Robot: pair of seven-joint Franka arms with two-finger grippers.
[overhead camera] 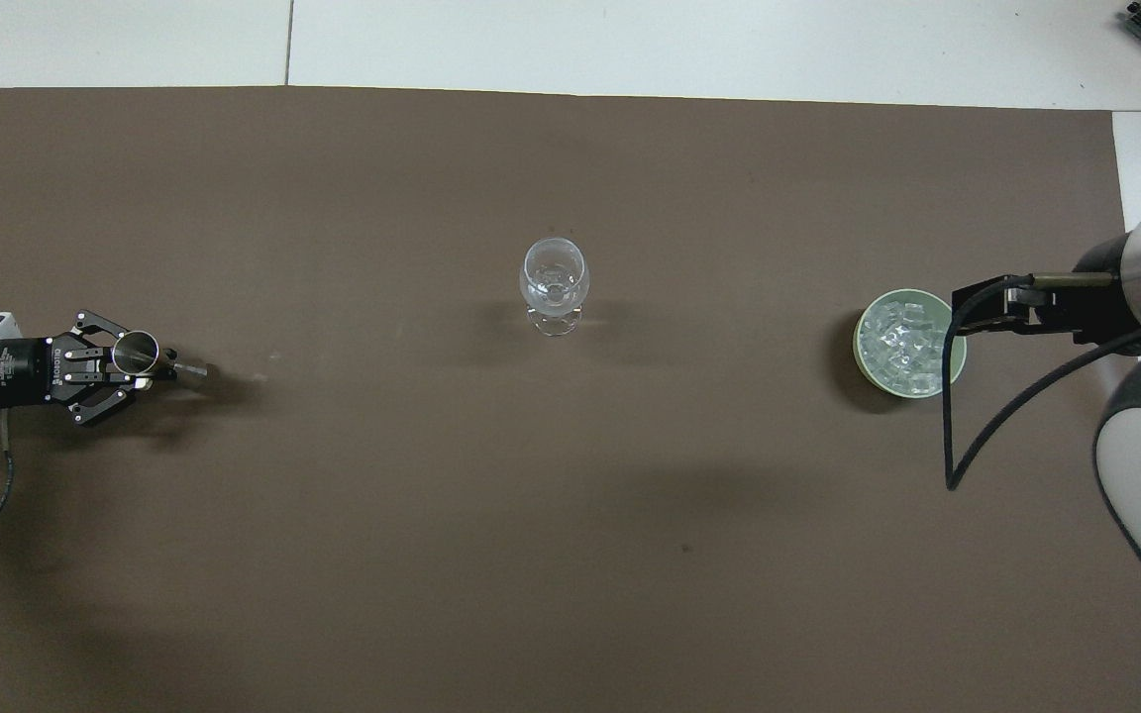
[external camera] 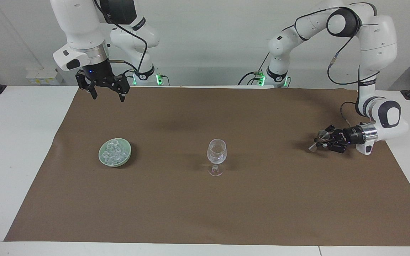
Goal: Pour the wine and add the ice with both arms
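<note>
The left gripper [external camera: 323, 141] has its fingers clamped on a small shiny metal measuring cup [external camera: 320, 136], held upright low over the brown mat [external camera: 262, 213] on the counter. If it tips, it could spill. The right gripper [external camera: 107, 93] waits, fingers spread apart, holding nothing. The ice [external camera: 114, 152] sits in a round pale green bowl [external camera: 102, 156]. The clear stemmed wine glass [external camera: 216, 156] could topple if bumped.
</note>
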